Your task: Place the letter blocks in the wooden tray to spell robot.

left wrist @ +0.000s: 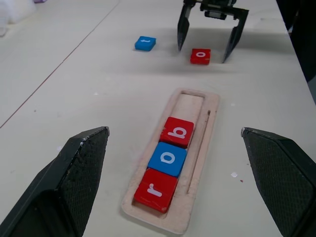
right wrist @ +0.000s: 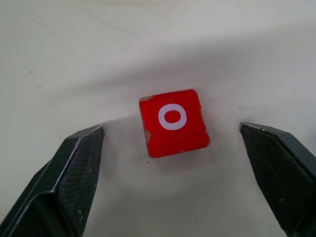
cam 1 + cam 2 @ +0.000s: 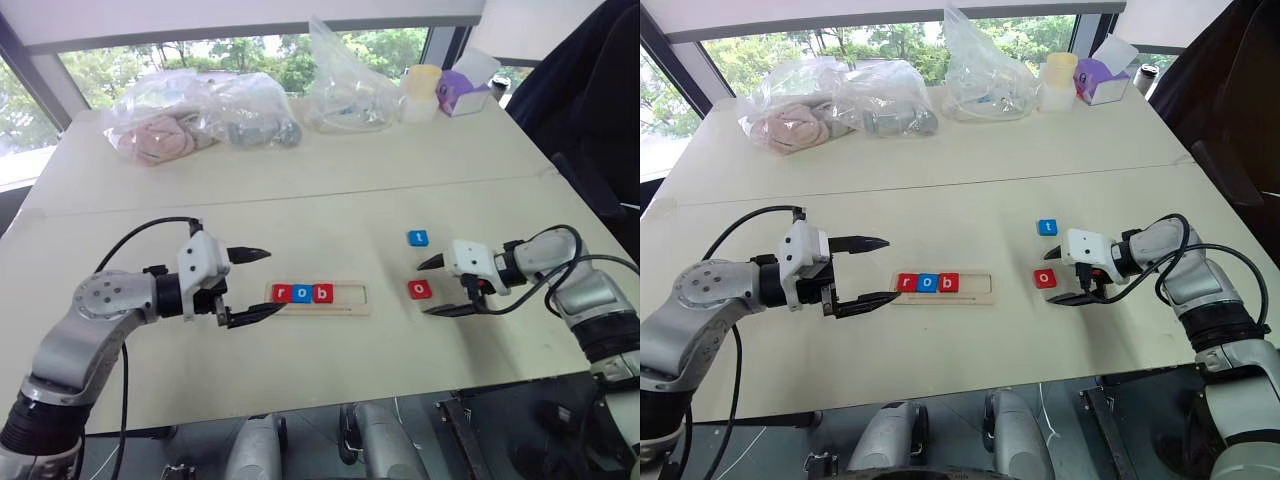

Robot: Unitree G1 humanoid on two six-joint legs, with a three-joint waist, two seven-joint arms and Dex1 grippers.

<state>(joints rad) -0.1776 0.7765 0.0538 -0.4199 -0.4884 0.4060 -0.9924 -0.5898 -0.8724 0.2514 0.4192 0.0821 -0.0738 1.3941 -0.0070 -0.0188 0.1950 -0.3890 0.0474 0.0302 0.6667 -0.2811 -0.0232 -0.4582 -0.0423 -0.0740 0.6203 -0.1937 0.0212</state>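
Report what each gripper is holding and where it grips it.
Nothing is held. The right gripper is open around the red o block, not touching it; the left gripper is open beside the tray.

Readable text is limited to single white lowercase letters on the blocks. In the wooden tray [image 1: 197, 163]: red block "r" [image 1: 155, 189], blue block "o" [image 1: 168, 158], red block "b" [image 1: 177, 132], touching in a row from one end, reading "rob". Loose on the table: red block "o" [image 2: 173, 122], letter clear in the right wrist view, and blue block "t" [image 3: 418, 238] beyond it, apart from it. Nothing legible on the bags or containers at the far side of the table.
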